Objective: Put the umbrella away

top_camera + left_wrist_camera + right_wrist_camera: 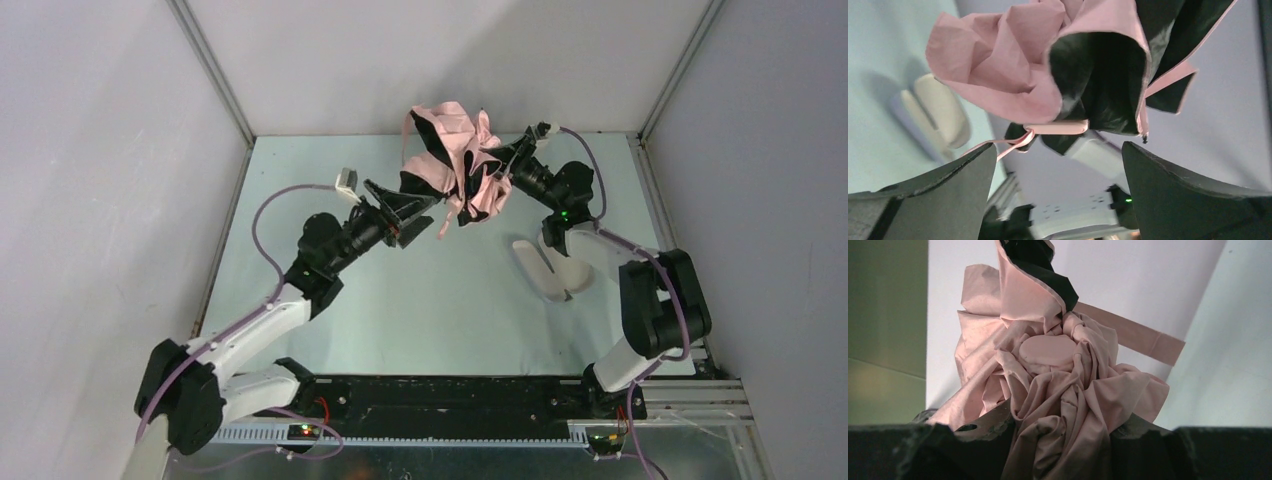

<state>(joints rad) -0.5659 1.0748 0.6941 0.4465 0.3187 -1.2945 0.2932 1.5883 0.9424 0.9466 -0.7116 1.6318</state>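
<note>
The umbrella (455, 160), crumpled pale pink fabric with black underside, hangs in the air over the far middle of the table. My right gripper (503, 170) is shut on its bunched pink fabric (1068, 405), with a pink round cap (1045, 349) showing above. My left gripper (425, 205) is open and empty just below and left of the umbrella. In the left wrist view the canopy (1048, 65) and a pink strap (1058, 128) hang just beyond my spread fingers (1188, 195). Ribs are hidden, but the handle's end shows.
A pale lilac oblong hard case (548, 265) lies open on the table at right, below the right forearm; it also shows in the left wrist view (940, 112). White walls enclose the back and both sides.
</note>
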